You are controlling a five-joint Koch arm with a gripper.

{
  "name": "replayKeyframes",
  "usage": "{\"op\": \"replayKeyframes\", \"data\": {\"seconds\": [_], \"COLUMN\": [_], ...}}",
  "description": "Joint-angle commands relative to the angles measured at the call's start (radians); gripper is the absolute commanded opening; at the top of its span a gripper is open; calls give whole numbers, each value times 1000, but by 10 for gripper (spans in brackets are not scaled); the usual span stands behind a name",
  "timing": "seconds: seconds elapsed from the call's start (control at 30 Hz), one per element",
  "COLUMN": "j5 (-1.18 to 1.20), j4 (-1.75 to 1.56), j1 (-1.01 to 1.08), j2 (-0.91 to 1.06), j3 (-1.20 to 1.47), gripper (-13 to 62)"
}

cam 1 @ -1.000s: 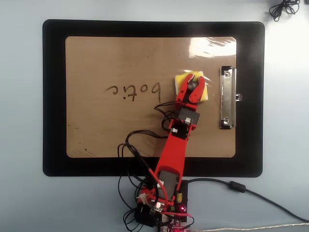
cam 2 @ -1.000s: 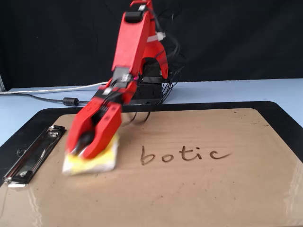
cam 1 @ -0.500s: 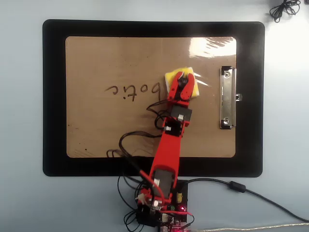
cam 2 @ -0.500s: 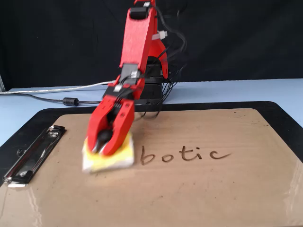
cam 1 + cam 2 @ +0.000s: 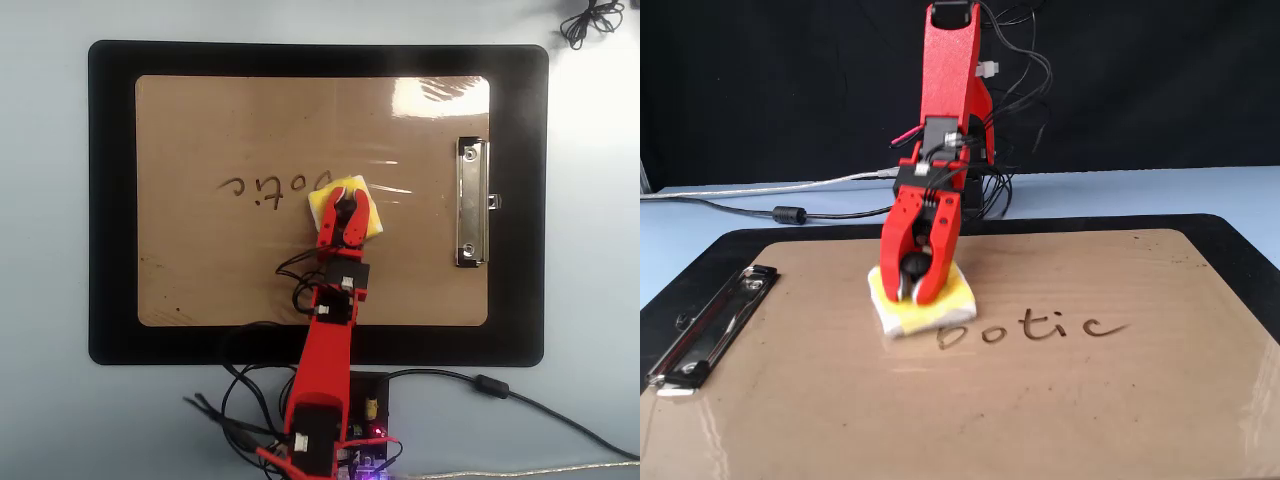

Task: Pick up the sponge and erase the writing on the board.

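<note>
The claw (image 5: 917,290) pinches the sponge (image 5: 923,305) on the board (image 5: 1120,400), beside the writing (image 5: 1035,328); wiping across comes next.

Pale blue table (image 5: 40,420): black mat (image 5: 110,200), arm base, cables (image 5: 520,400) directly on it.

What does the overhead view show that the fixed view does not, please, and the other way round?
Only the overhead view shows the whole large tan hardboard clipboard framed by the bigger black mat, plus a coiled black cord at top right. Only the fixed view shows the dark backdrop and the letters upright. Both show the red gripper, jaws closed on the small yellow foam sponge's black knob, beside the dark handwritten letters, and the silver metal clip.
</note>
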Motion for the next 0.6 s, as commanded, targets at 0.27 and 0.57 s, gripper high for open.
{"op": "replayKeyframes", "data": {"seconds": [0.27, 0.57], "j5": [-40, -40], "j4": [-15, -2], "j1": [-15, -74], "j2": [100, -104], "j3": [155, -71], "gripper": [-80, -80]}}
